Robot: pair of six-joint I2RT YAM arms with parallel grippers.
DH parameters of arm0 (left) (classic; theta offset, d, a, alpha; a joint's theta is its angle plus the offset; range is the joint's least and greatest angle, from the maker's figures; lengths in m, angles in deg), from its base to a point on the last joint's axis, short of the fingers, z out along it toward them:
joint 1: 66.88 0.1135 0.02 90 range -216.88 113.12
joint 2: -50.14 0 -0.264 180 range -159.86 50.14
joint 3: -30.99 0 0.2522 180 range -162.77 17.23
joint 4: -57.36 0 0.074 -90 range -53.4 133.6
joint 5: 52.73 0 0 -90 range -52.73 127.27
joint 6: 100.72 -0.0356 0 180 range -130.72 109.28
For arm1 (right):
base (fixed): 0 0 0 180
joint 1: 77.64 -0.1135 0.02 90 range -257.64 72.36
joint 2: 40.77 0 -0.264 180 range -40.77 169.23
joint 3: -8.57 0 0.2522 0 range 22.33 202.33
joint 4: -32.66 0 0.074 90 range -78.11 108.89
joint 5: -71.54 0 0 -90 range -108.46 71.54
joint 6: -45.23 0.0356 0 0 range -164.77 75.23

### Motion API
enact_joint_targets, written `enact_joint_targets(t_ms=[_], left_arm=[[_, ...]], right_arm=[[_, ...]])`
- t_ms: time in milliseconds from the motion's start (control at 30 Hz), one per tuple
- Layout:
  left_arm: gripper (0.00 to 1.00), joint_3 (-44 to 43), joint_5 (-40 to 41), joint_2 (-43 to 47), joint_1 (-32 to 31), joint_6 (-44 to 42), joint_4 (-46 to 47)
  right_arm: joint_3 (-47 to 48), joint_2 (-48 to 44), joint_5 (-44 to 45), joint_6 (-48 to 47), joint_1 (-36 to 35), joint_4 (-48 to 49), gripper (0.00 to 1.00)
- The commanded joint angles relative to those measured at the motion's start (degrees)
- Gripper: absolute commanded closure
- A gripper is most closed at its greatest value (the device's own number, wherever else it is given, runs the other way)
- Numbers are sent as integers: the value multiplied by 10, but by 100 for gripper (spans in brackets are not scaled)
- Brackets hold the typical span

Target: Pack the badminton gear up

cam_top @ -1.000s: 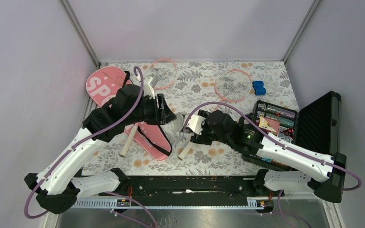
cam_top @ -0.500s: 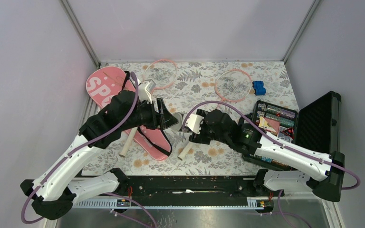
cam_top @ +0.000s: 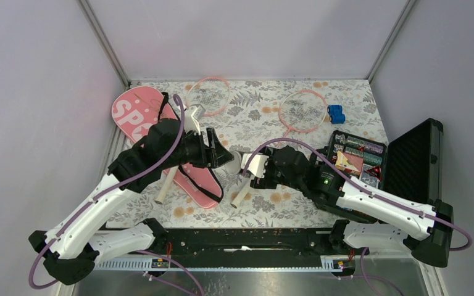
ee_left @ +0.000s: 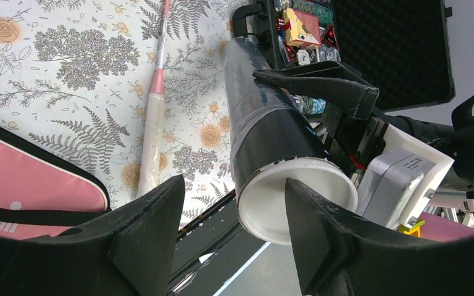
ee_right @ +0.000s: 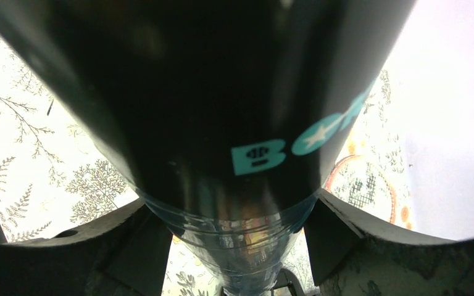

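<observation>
A black tube (ee_right: 222,92) with teal print sits between the fingers of my right gripper (ee_right: 237,246), which is shut on it above the table. The tube's white capped end (ee_left: 296,197) points at my left gripper (ee_left: 231,240), which is open; the cap lies just beyond its right finger, apart from the left one. From above, the tube (cam_top: 234,162) spans between the left gripper (cam_top: 225,155) and the right gripper (cam_top: 249,172). The pink bag (cam_top: 137,114) lies at the left. One racket (cam_top: 208,95) rests partly on it, its cream handle (cam_top: 165,185) near the front. The other racket (cam_top: 302,111) lies mid-table.
An open black case (cam_top: 358,160) of patterned rolls stands at the right, its lid (cam_top: 416,154) laid back. A small blue toy (cam_top: 336,114) sits by the right racket head. The floral cloth (cam_top: 259,123) covers the table, with walls close around it.
My left gripper's jaws have spread apart at the tube's white end, and that arm has shifted slightly. The right gripper keeps its hold on the tube.
</observation>
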Motion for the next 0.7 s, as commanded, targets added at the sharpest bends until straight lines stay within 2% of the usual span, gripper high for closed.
enact_joint_targets(t_ms=[0,167,300,667], left_arm=[[36,7,22,-33,-4,-5,20],[36,14,23,-43,-4,-3,22],[36,24,46,-48,-4,0,19],[38,20,108,-56,-4,-13,-48]], right_arm=[[49,-26,-76,-27,-14,149,74],[44,-30,-90,-1,-14,180,74],[30,-36,-117,0,-14,209,65],[-34,-57,-182,-2,-9,311,71]])
